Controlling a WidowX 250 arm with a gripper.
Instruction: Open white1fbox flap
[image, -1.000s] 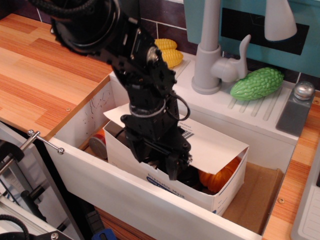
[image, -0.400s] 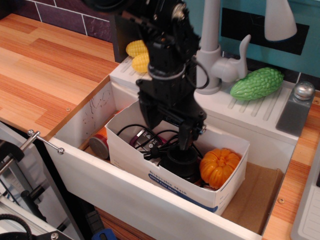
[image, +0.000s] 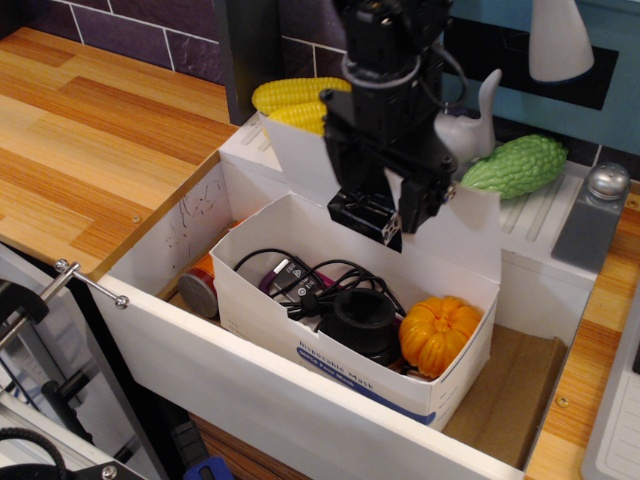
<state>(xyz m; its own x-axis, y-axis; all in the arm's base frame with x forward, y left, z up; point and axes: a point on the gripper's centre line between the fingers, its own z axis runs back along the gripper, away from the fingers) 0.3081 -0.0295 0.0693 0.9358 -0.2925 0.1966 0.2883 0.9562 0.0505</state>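
Observation:
The white1fbox (image: 330, 352) lies in the white sink basin (image: 215, 375), with blue print on its near long side. Its top is open and shows black cables, a black round object and an orange toy pumpkin (image: 438, 333). The flap (image: 468, 238) stands upright along the box's far long edge, leaning towards the sink's back wall. My black gripper (image: 388, 222) hangs above the box's far side, right in front of the flap's upper part. Its jaws look a little apart, with a sliver of white between them. I cannot tell whether it touches the flap.
Two yellow corn cobs (image: 292, 100) lie on the sink ledge behind the flap. A grey faucet (image: 462, 130), a green bumpy gourd (image: 515, 165) and a grey dispenser (image: 595, 215) stand at the back right. A can (image: 200, 287) lies left of the box. The wooden counter (image: 90, 150) is on the left.
The gripper has risen from inside the box up and back to the right. The flap, which lay across the box top, now stands upright at the back and the contents show.

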